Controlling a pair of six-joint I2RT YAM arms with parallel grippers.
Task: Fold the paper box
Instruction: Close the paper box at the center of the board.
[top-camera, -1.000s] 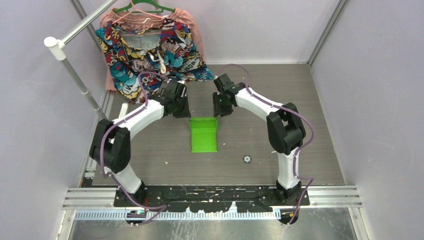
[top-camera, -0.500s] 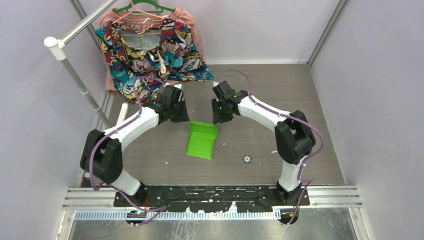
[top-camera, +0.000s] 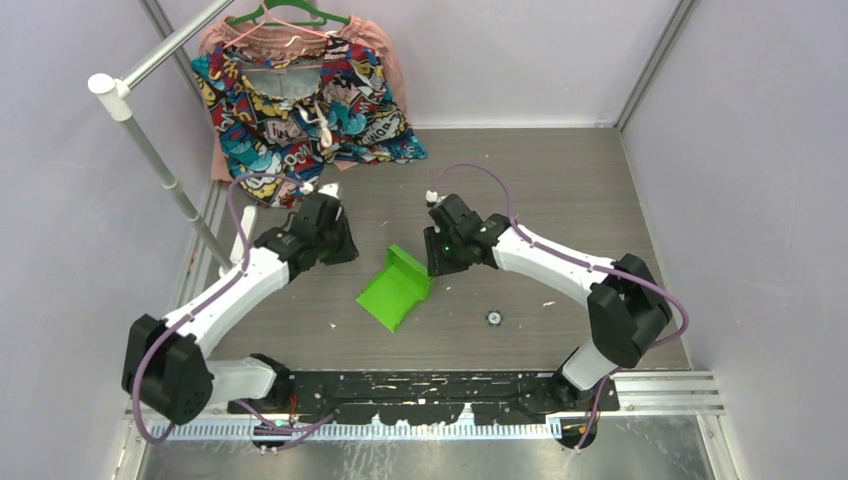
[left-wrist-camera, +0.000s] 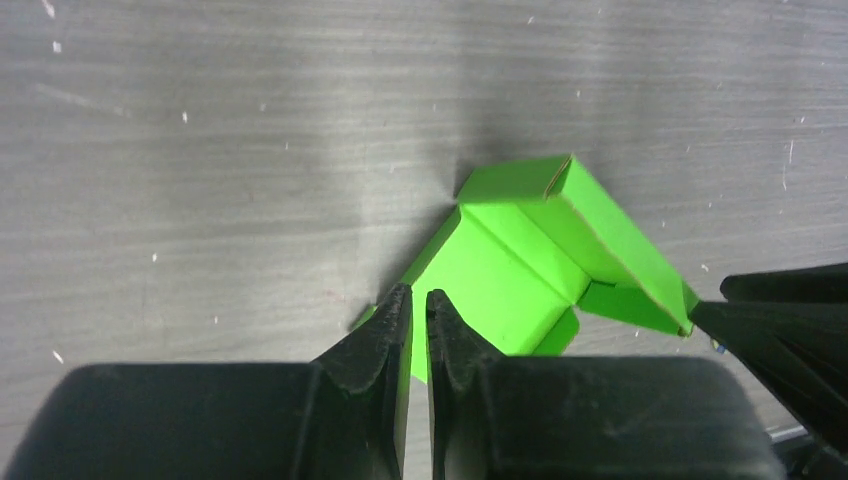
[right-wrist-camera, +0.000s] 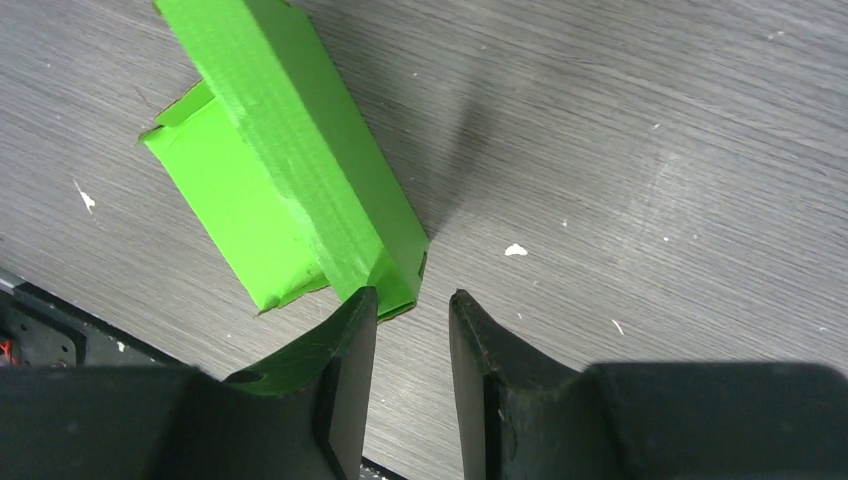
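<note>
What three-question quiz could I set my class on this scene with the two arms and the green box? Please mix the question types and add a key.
1. True or false: the paper box hangs from the hanger at the back.
2. Whose fingers stand wider apart? A: left gripper. B: right gripper. C: both the same.
3. Fill in: the patterned garment hangs over the far ___ corner of the table, by the robot's own sides.

Key: 1 false, it lies on the table; 2 B; 3 left.
</note>
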